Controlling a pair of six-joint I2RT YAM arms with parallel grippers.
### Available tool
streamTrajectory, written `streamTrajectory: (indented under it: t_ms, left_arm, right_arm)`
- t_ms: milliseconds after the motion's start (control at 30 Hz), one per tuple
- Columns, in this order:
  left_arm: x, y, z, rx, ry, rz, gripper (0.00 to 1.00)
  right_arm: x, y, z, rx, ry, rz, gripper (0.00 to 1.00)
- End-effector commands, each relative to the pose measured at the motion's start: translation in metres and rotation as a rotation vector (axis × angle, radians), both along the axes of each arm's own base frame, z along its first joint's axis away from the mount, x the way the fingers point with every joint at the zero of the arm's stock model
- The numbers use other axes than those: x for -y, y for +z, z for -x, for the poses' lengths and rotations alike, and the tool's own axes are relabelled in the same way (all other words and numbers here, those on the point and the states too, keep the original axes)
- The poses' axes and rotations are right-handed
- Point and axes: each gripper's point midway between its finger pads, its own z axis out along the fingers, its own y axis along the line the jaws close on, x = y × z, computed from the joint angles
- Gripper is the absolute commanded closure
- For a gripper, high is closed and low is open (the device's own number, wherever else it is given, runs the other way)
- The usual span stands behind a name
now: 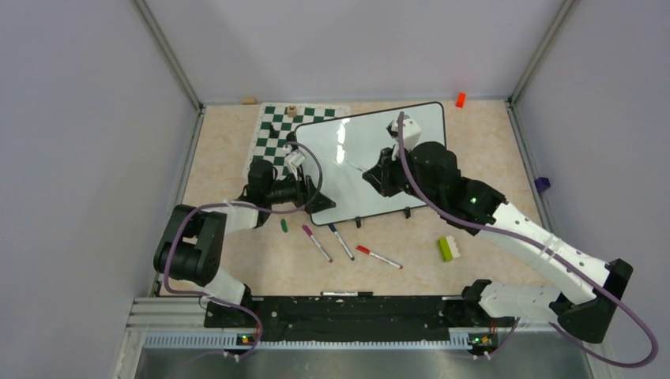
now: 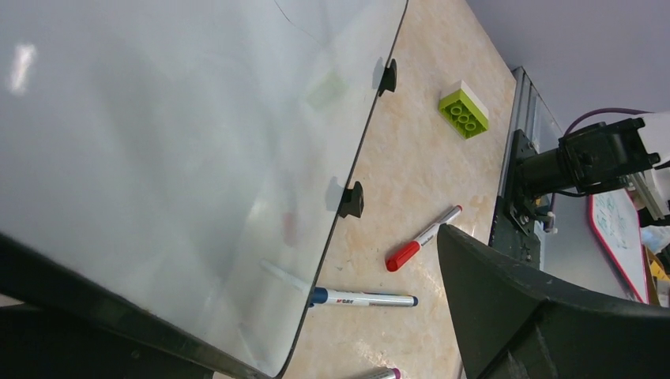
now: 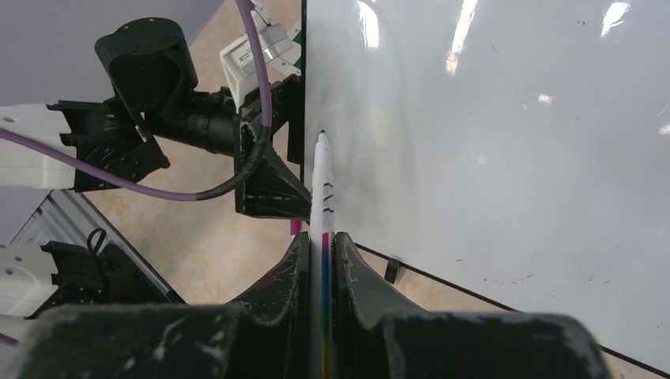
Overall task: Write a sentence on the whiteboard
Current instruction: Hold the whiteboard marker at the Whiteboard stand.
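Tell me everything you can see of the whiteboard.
The whiteboard is a large glossy white rectangle with a thin black rim, rounded corners and two small black clips on its near edge. It stands skewed and at a slant on the beige table, its far left corner over the chess mat. Bright reflections streak it; no words show, only tiny specks. The left gripper meets its near left corner; the right gripper holds a marker over it, though whether the tip touches cannot be told.
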Motion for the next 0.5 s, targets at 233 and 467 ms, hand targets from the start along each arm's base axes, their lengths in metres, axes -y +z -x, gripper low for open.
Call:
streamTrajectory:
  t_ms: [233, 467]
  left_arm:
    - [-0.002, 0.008, -0.001, 0.092, -0.024, 0.014, 0.07]
    - [-0.021, 0.015, -0.009, 0.058, 0.029, 0.092, 0.08]
  right_arm:
    - [0.032, -0.003, 0.024, -0.003, -0.033, -0.044, 1.0]
    - [0.036, 0.002, 0.035, -0.018, -0.01, -0.058, 1.0]
